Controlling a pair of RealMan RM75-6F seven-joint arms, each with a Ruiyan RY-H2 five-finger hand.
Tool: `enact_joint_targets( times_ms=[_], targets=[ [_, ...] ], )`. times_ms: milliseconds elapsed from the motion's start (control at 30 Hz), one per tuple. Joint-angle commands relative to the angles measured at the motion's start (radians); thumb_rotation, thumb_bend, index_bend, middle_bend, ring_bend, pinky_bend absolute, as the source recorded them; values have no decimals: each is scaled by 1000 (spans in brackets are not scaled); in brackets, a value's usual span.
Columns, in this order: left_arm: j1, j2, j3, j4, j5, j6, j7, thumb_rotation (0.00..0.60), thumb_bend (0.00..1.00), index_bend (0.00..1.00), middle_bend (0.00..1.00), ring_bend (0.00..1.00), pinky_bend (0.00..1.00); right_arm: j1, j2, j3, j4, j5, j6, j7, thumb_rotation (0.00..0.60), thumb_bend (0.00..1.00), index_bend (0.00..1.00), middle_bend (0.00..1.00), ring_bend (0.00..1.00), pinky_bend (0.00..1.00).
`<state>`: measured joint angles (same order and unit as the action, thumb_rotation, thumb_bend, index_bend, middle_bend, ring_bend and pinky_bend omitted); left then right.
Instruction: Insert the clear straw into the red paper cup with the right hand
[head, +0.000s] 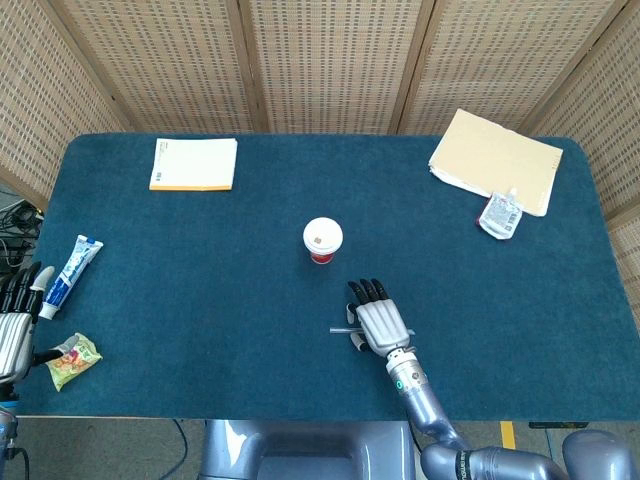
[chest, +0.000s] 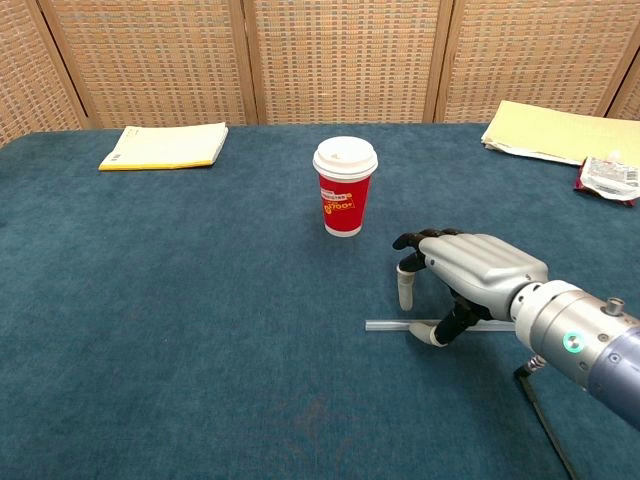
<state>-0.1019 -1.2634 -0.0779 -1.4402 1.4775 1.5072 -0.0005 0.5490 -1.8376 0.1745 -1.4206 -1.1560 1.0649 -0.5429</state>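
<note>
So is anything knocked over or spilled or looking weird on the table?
Nothing is spilled or knocked over. The red paper cup stands upright with its lid on. The clear straw lies flat on the table under the right hand, not in the cup yet. That is only the job unfinished.

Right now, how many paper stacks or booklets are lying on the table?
2. A yellow-edged booklet lies at the far left of the table; a stack of manila paper sits at the far right corner, a small pouch resting against its near edge. None seem hidden.
</note>
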Motion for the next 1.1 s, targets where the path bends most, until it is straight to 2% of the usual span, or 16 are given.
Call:
enact_joint_targets(
  times_ms=[33,467,767,1100],
  targets=[
    [0,0,0,0,0,0,1,600,110,0,0,0,0,4,2,-2,1,20,-9,-8,600,533,508,154,0,0],
    [-3,-1,3,0,-2,-6,2,600,111,0,0,0,0,16,1,-10,16,43,-18,1,600,543,528,173,0,0],
    [-3,2,1,0,-7,-7,-6,600,110,0,0,0,0,22,5,-21,13,35,-14,10,600,604,563,198,0,0],
    [-2,5,2,-1,-4,-4,-14,600,111,0,0,0,0,24,7,-28,1,36,-4,5,600,606,568,200,0,0]
  ],
)
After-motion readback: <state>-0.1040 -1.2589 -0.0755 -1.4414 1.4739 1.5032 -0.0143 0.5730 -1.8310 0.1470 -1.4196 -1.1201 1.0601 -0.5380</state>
